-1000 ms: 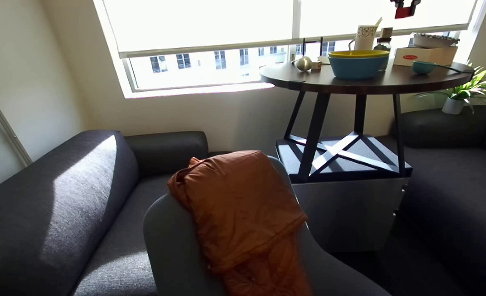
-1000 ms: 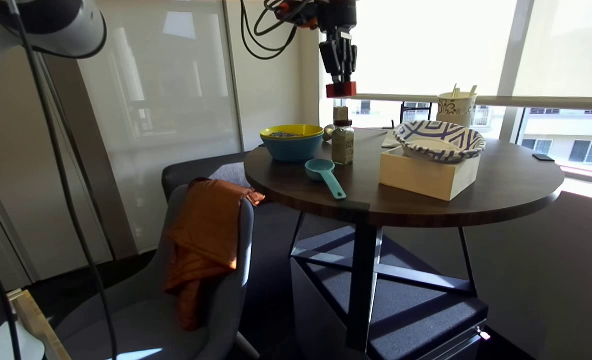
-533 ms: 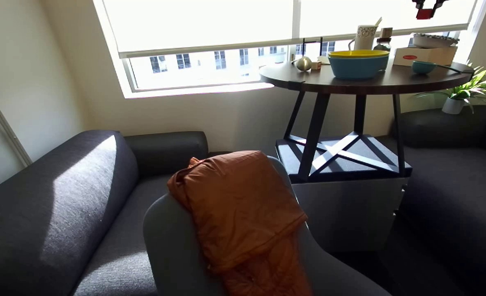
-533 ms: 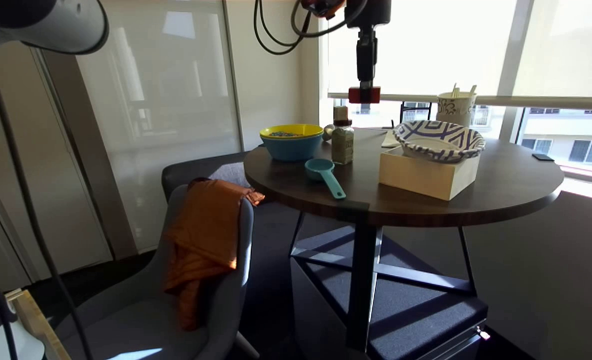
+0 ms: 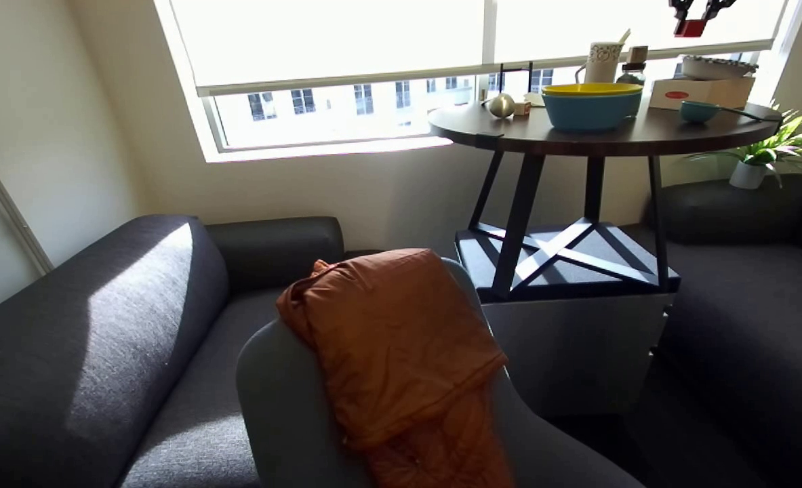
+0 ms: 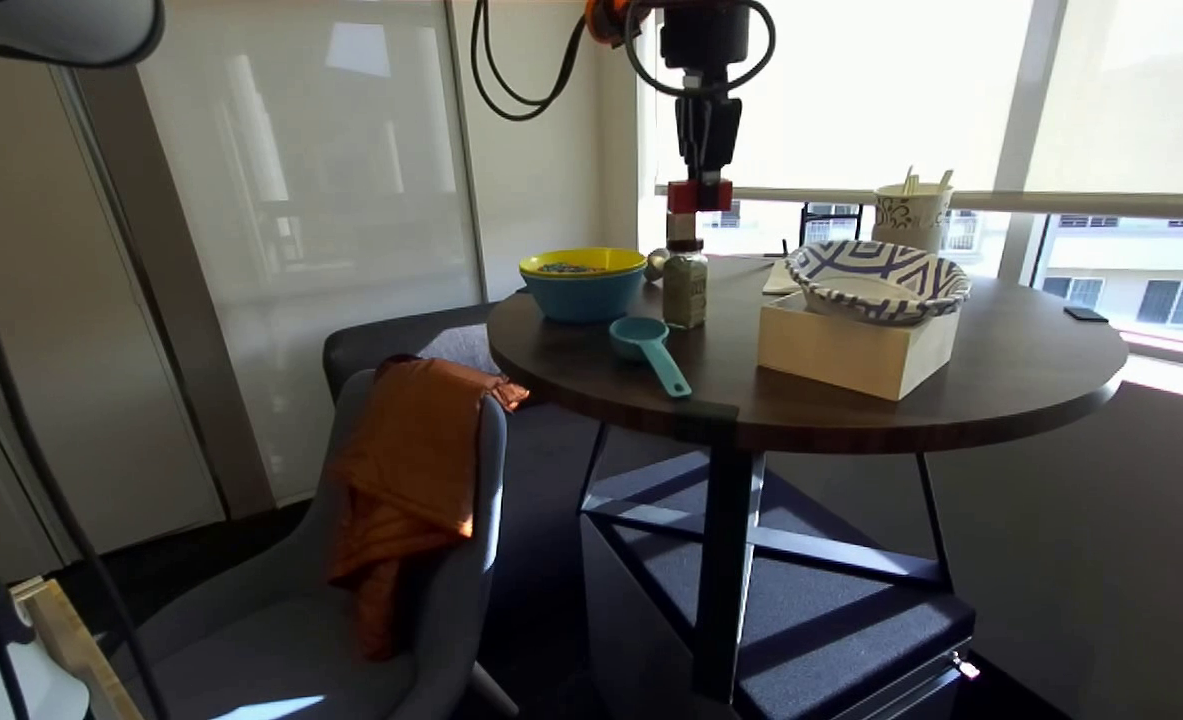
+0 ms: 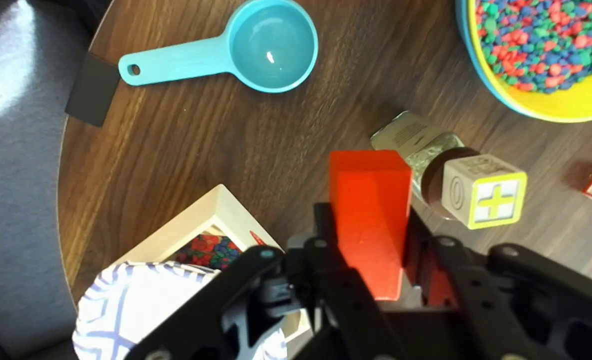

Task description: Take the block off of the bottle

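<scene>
My gripper (image 7: pixel 368 225) is shut on a red block (image 7: pixel 371 215), which shows between the two black fingers. In both exterior views the red block (image 5: pixel 690 28) (image 6: pixel 701 196) hangs in the air above the table. The glass bottle (image 6: pixel 685 290) with a brown cap stands upright on the table and also shows in the wrist view (image 7: pixel 428 150). A small wooden letter block (image 7: pixel 496 200) with a yellow plus sits on its cap. In an exterior view the red block overlaps the top of this wooden block (image 6: pixel 683 228); the wrist view shows them apart.
A blue bowl with a yellow-green bowl (image 6: pixel 583 262) in it stands beside the bottle. A teal scoop (image 7: pixel 270 47) lies nearby. A pale wooden box (image 6: pixel 856 345) carries a patterned paper bowl (image 6: pixel 881 280). A paper cup (image 6: pixel 911 215) stands farther back. The round table's edge (image 6: pixel 851 438) shows.
The gripper with the red block first moved toward the box side, then came partly back toward the bottle and slightly lower, turning as it moved. The bottle and its wooden block stayed put.
</scene>
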Robot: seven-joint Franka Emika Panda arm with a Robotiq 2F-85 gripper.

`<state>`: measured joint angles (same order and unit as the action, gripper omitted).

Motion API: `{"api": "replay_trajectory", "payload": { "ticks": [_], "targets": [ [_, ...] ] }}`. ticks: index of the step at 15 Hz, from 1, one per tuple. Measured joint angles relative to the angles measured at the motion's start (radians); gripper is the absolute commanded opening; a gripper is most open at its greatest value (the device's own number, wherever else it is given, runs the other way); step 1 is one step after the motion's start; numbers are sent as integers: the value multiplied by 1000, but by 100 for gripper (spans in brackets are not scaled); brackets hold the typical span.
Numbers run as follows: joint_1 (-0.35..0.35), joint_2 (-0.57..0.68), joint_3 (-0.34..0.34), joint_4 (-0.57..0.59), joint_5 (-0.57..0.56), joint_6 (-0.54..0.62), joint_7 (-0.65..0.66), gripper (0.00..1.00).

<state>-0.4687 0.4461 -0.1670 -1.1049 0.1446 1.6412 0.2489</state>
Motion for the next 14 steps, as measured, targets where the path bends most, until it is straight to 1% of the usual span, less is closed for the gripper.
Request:
{"api": "replay_trajectory", "payload": {
  "ticks": [2, 3, 5, 11, 14],
  "targets": [
    [10, -25, 0, -43, -8, 2, -23, 33],
    [12, -29, 0, -53, -10, 2, -26, 8],
    [12, -31, 0, -60, -11, 2, -37, 8],
    [4, 25, 9, -62, 2, 23, -164, 8],
    [3, 55, 9, -62, 2, 52, -179, 8]
  ]
}}
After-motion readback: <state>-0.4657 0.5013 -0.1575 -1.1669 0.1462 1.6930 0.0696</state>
